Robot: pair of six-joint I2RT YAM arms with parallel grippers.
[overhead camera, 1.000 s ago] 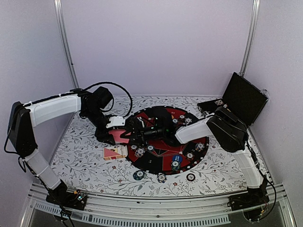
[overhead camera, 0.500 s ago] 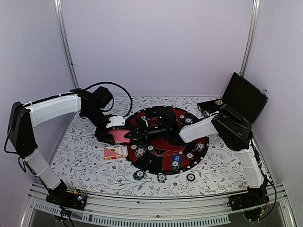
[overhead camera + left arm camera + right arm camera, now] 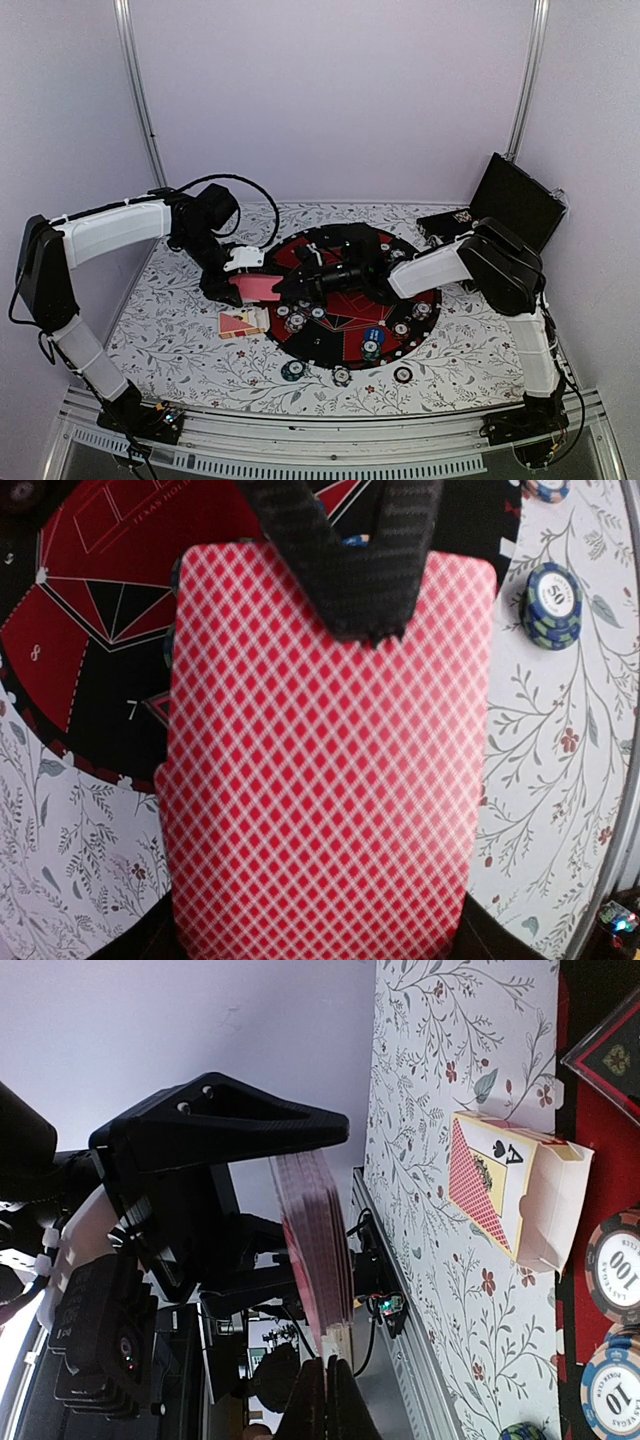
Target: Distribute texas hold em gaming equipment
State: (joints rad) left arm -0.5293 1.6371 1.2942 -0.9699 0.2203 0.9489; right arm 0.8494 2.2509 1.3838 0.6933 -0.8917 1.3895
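My left gripper (image 3: 247,286) is shut on a deck of pink-red-backed playing cards (image 3: 259,289) and holds it above the mat's left edge. The deck's diamond-patterned back fills the left wrist view (image 3: 320,780). My right gripper (image 3: 285,286) reaches across the mat and is shut on the deck's top card; its black fingers (image 3: 345,570) overlap the card's far edge. In the right wrist view the deck (image 3: 315,1245) shows edge-on, with my right gripper (image 3: 335,1390) pinching a card. Poker chips (image 3: 295,321) lie on the round mat (image 3: 345,340).
A card box (image 3: 240,323) lies on the floral cloth left of the mat, and shows in the right wrist view (image 3: 515,1195). Loose chips (image 3: 292,371) lie near the front edge. A blue chip stack (image 3: 553,605) sits on the cloth. A black hinged case (image 3: 515,205) stands open at back right.
My right arm's elbow and forearm have shifted right while its fingertips stay at the deck. The left arm and deck have not moved.
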